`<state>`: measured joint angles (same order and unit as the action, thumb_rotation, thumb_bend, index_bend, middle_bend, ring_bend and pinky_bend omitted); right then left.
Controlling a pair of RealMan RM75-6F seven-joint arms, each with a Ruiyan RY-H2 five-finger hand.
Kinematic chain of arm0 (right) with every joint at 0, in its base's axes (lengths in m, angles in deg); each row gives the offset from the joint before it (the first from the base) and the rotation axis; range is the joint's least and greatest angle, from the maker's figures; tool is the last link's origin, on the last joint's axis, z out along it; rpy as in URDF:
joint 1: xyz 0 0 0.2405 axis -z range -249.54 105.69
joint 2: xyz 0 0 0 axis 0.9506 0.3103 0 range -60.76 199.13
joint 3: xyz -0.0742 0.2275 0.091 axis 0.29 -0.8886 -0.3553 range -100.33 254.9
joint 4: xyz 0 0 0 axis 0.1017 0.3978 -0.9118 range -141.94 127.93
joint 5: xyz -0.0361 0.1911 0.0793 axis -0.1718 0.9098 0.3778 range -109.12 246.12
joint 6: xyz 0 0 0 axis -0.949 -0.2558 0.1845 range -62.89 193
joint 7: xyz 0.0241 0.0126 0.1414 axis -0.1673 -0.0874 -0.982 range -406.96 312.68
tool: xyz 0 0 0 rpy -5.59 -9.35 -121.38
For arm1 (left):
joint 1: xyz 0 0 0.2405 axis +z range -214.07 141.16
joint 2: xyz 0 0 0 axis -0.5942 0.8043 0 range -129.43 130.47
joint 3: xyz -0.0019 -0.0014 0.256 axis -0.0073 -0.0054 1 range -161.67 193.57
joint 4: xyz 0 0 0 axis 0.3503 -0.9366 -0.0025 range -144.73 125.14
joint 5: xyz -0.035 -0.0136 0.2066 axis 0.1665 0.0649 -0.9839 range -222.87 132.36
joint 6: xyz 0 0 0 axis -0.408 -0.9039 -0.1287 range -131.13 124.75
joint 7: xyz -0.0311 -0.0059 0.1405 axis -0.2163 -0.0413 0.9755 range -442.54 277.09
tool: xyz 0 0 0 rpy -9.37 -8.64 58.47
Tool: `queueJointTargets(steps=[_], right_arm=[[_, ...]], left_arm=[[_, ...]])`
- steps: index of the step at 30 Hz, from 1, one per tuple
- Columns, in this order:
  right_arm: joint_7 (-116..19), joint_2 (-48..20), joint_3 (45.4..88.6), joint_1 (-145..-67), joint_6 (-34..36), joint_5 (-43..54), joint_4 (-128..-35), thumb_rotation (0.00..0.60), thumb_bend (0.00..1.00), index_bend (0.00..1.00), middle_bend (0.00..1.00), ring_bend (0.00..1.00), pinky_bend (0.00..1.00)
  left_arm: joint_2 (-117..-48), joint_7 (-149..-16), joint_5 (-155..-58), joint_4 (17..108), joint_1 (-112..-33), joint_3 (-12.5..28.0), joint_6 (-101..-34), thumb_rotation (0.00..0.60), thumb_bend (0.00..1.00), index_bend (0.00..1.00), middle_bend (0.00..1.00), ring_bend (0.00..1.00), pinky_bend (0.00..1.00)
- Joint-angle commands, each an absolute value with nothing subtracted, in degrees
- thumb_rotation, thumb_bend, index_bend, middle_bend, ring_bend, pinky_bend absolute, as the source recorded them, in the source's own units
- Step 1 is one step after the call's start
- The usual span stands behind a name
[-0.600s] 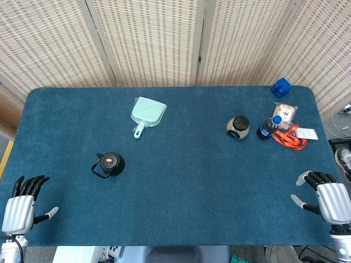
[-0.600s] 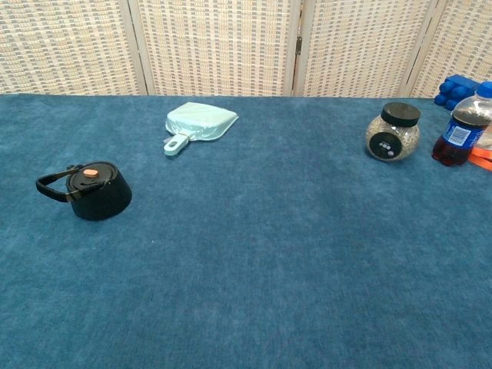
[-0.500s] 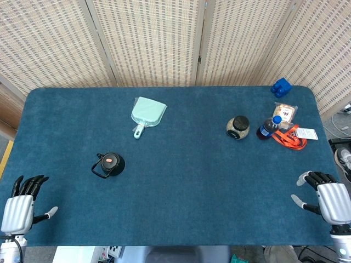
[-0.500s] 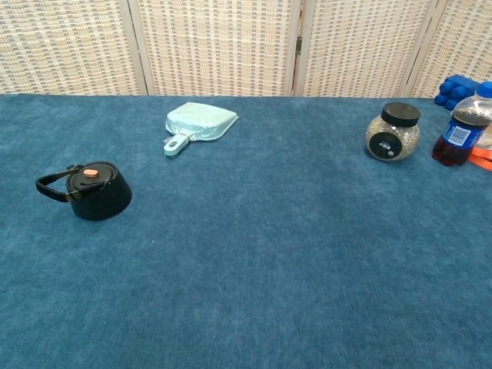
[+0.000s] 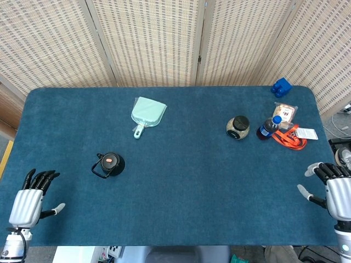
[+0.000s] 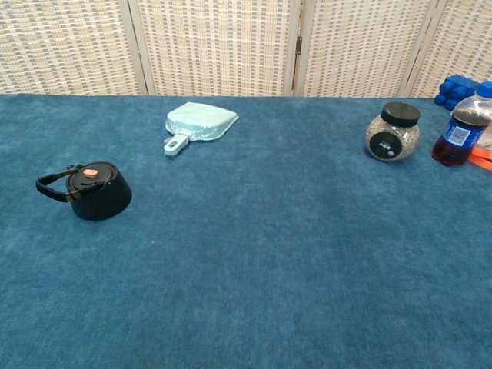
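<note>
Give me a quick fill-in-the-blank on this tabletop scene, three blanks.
1. The black kettle has an ____ knob on its lid.
2. The dustpan is pale ____.
3. The left robot hand holds ____, as does the right robot hand.

Missing words: orange; green; nothing

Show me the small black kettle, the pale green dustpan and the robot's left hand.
small black kettle (image 6: 98,192), chest view, on its round body.
pale green dustpan (image 5: 149,111), head view, on its flat scoop.
left hand (image 5: 28,203), head view, on its silver back.
</note>
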<state>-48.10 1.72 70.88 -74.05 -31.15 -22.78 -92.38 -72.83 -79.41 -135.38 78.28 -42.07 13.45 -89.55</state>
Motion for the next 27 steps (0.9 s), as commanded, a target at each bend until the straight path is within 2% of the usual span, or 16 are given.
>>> queueJointTargets(steps=[1, 11, 27], right_arm=[[-47.09, 1.91, 70.37, -74.1, -31.48, -22.39, -93.33, 0.6, 0.17, 0.51, 0.44, 0.36, 0.39], [-45.72, 1.31, 71.01, -73.27, -31.5, -21.81, -93.81, 0.6, 0.17, 0.51, 0.44, 0.36, 0.39], [-47.65, 0.62, 71.49, -71.98, -30.92, -19.97, -91.9, 0.6, 0.17, 0.51, 0.44, 0.36, 0.39]], left_arm=[[-72.0, -79.69, -136.47, 78.2, -44.13, 13.34, -87.17, 0.6, 0.08, 0.19, 0.17, 0.15, 0.0], [-70.53, -78.28, -136.48, 81.05, -51.3, 12.19, -77.92, 0.6, 0.08, 0.12, 0.17, 0.14, 0.0], [-76.04, -70.79, -127.9, 81.0, -60.3, 7.81, -67.58, 0.6, 0.08, 0.05, 0.12, 0.11, 0.0]])
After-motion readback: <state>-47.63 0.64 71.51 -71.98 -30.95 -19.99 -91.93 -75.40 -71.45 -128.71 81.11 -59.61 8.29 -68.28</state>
